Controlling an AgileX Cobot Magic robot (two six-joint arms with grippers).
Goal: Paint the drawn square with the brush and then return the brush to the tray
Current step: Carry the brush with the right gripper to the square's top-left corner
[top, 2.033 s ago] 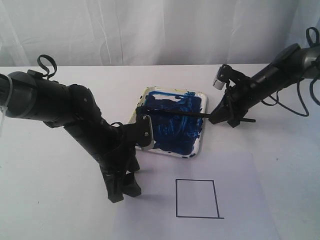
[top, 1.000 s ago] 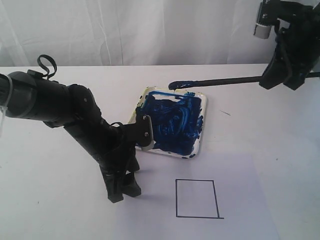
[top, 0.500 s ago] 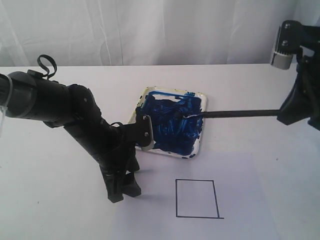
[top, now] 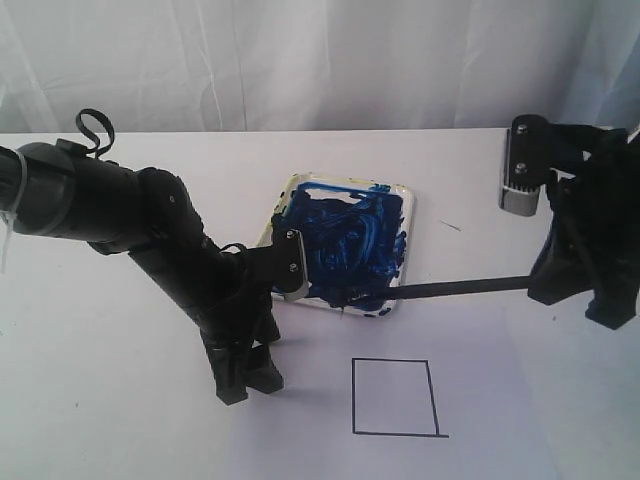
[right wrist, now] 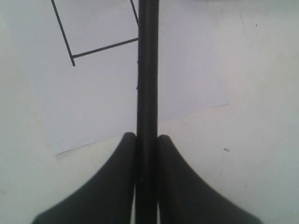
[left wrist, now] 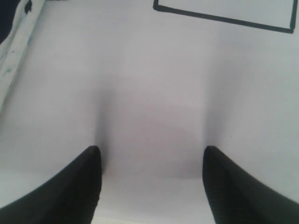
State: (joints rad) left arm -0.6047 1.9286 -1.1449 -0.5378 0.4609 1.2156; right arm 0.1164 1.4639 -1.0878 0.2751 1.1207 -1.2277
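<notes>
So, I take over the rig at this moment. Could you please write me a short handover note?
The right gripper is shut on the brush, held roughly level, with its tip at the rim of the tray on the square's side.
The left gripper is open and empty, down low to the left of the drawn square.
Done: the brush is picked up.
Left: the drawn square on the paper is blank. Paint it, then put the brush back in the tray.
</notes>
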